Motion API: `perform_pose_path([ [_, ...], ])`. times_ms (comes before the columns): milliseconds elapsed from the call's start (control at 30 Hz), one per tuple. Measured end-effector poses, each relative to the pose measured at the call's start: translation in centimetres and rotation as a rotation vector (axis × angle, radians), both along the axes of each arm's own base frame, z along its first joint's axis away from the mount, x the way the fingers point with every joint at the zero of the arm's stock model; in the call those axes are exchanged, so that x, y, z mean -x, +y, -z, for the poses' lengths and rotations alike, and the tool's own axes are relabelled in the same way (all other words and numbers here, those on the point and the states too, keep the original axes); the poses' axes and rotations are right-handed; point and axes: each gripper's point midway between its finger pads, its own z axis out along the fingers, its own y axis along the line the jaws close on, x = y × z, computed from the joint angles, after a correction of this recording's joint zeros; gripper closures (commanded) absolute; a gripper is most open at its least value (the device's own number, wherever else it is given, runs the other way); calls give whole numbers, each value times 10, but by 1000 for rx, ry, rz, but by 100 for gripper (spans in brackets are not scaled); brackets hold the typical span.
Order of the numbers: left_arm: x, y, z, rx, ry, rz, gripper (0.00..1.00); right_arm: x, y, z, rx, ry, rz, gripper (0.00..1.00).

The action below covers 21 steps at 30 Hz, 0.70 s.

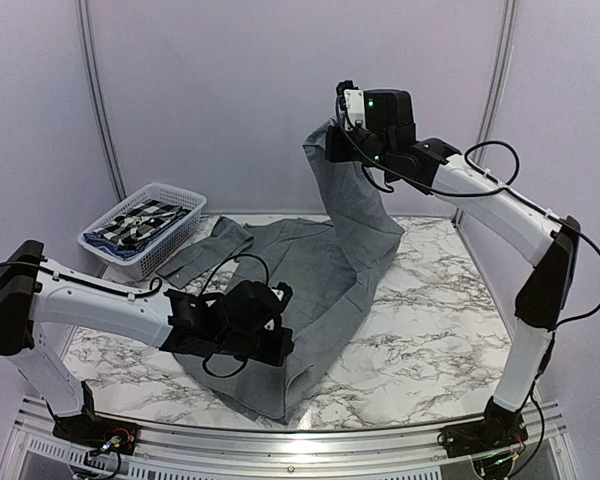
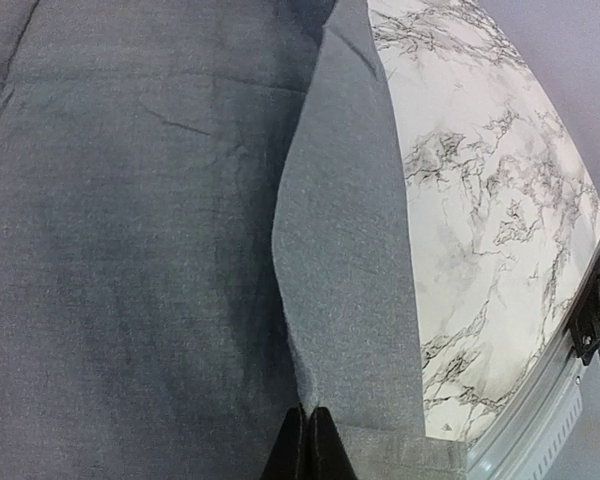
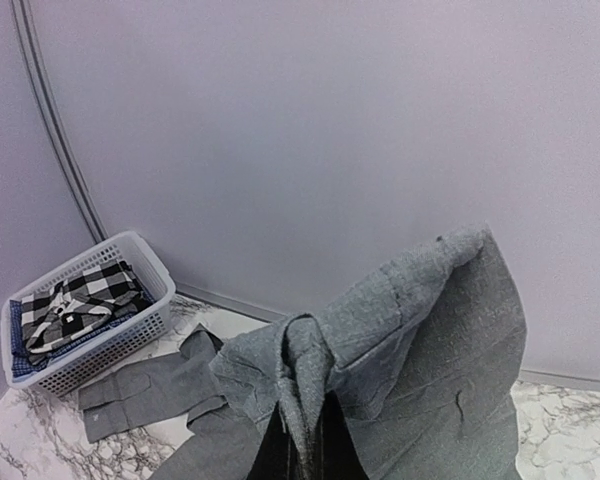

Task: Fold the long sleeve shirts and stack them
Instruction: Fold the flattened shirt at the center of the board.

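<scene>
A plain mid-grey long sleeve shirt (image 1: 320, 265) lies spread over the marble table (image 1: 430, 330). My right gripper (image 1: 332, 142) is high above the far side, shut on a bunched part of the shirt (image 3: 430, 330), which hangs from it like a tent. In the right wrist view the cloth is pinched between the right gripper's (image 3: 305, 425) dark fingers. My left gripper (image 1: 280, 335) is low at the shirt's near part. Seen from the left wrist, it (image 2: 308, 418) is shut on a raised fold of the grey cloth (image 2: 350, 250). One cuffed sleeve (image 1: 205, 250) lies flat to the far left.
A white slotted basket (image 1: 175, 235) stands at the far left corner, holding a black-and-white checked shirt (image 1: 140, 220) over blue cloth. The right wrist view shows the basket (image 3: 100, 355) beside the sleeve (image 3: 145, 395). The table's near metal rail (image 2: 540, 400) runs close to the left gripper.
</scene>
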Motion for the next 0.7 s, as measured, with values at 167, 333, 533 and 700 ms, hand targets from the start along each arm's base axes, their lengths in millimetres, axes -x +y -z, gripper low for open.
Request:
perform_pose_path([
  [167, 2, 11, 7, 16, 10, -39, 99, -3, 12, -2, -15, -30, -45, 100],
  [333, 4, 13, 12, 30, 26, -47, 99, -5, 22, 4, -19, -28, -83, 100],
  [533, 9, 7, 12, 61, 45, -24, 89, -5, 28, 9, -21, -21, -110, 100],
  [700, 14, 3, 12, 70, 59, 11, 70, -3, 31, 9, -25, -16, -128, 100],
])
